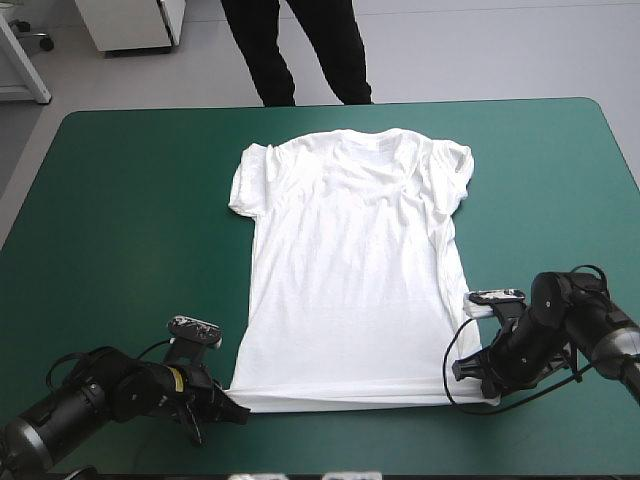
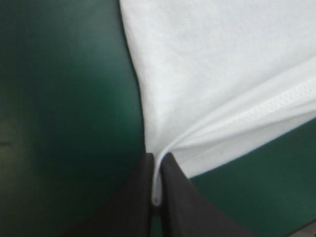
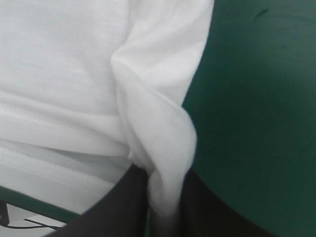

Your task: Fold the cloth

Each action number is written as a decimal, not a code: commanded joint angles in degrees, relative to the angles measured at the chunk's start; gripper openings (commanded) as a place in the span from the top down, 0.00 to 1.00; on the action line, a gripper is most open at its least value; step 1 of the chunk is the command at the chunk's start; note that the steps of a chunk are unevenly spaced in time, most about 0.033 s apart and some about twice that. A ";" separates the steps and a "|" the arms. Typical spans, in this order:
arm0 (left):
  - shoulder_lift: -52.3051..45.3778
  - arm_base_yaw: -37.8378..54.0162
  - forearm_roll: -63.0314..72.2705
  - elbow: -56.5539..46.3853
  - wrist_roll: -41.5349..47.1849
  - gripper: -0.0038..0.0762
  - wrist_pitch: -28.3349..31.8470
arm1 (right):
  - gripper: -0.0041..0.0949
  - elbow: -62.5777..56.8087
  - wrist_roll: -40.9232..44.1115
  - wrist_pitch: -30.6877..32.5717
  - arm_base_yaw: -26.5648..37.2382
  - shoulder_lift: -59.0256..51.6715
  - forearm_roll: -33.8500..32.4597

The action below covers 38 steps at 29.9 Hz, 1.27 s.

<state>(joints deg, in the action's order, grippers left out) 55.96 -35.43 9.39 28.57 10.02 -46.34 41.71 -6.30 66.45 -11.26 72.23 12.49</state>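
The white T-shirt [image 1: 355,260] lies spread flat on the teal-green table, collar toward the far edge and hem toward the near edge. My left gripper [image 1: 232,408] is at the hem's left corner, shut on the T-shirt. In the left wrist view a thin fold of the T-shirt [image 2: 217,74] runs between the black fingers [image 2: 138,197] of the left gripper [image 2: 157,190]. My right gripper [image 1: 470,372] is at the hem's right corner. In the right wrist view a bunched fold of the T-shirt [image 3: 74,74] sits pinched in the right gripper [image 3: 165,202].
Bare teal-green cover [image 1: 130,200] lies on both sides of the shirt and along the near edge. The shirt's sleeves are tucked in near the far edge.
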 commanded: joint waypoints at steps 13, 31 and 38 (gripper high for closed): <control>0.06 -0.44 -12.13 15.97 7.05 0.32 0.84 | 0.25 21.43 7.14 0.22 0.23 -1.40 -12.49; 36.25 11.07 -13.63 49.60 1.48 0.32 -0.53 | 0.25 32.98 11.40 -9.05 0.23 0.92 -18.59; 44.76 13.37 -11.53 56.00 0.34 0.32 -1.79 | 0.25 32.98 10.76 -9.80 0.23 2.97 -18.59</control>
<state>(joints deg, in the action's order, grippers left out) 100.89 -22.42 -3.05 80.54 10.59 -48.73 72.86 5.23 59.31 -11.26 75.82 -5.31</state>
